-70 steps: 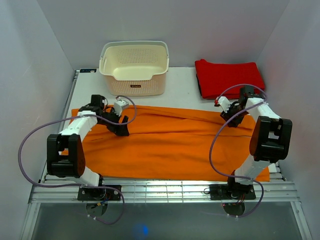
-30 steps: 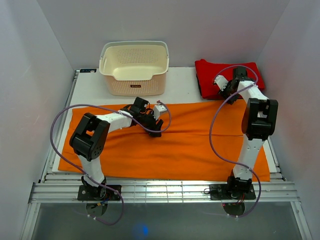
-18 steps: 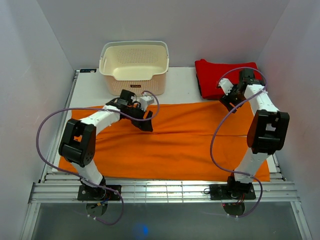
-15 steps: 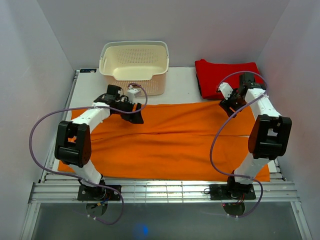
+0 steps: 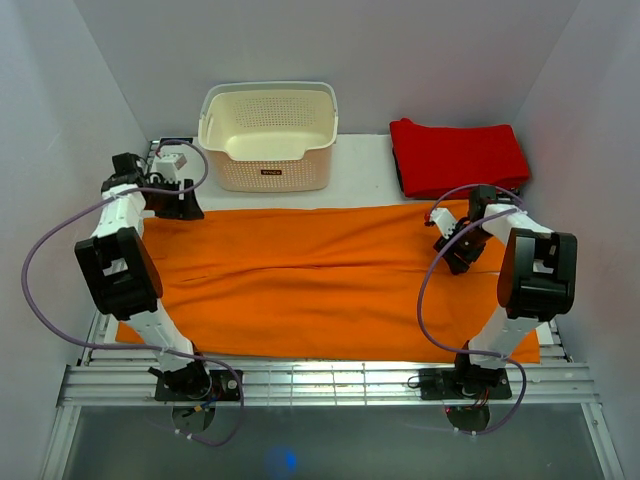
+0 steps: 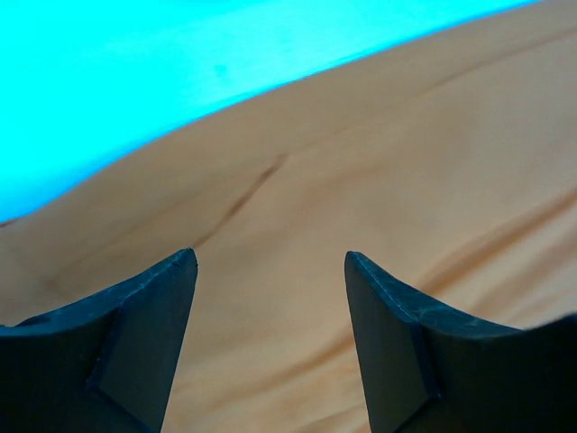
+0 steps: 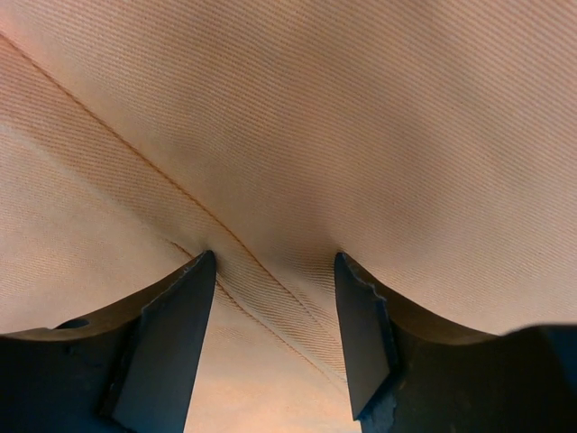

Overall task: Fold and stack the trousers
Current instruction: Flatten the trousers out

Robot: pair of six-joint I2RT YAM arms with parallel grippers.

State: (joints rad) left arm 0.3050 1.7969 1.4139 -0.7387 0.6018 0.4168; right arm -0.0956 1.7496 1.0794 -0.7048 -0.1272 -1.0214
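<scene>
The bright orange trousers (image 5: 330,280) lie spread flat across the table, almost from side to side. My left gripper (image 5: 186,206) is open and empty at their far left corner. In the left wrist view its jaws (image 6: 270,257) hover over the trousers (image 6: 379,162) close to their edge. My right gripper (image 5: 453,257) is open and sits low on the right part of the trousers. In the right wrist view its fingertips (image 7: 275,257) press on the trousers (image 7: 297,117) on either side of a diagonal seam (image 7: 243,257).
A cream perforated basket (image 5: 268,172) stands at the back, left of centre. A red folded cloth (image 5: 457,155) lies at the back right. White walls close in the left, right and back. Metal rails (image 5: 330,380) run along the near edge.
My left gripper swept from the middle of the trousers to their far left corner. My right gripper came back from the red cloth's edge and dropped onto the trousers' right part.
</scene>
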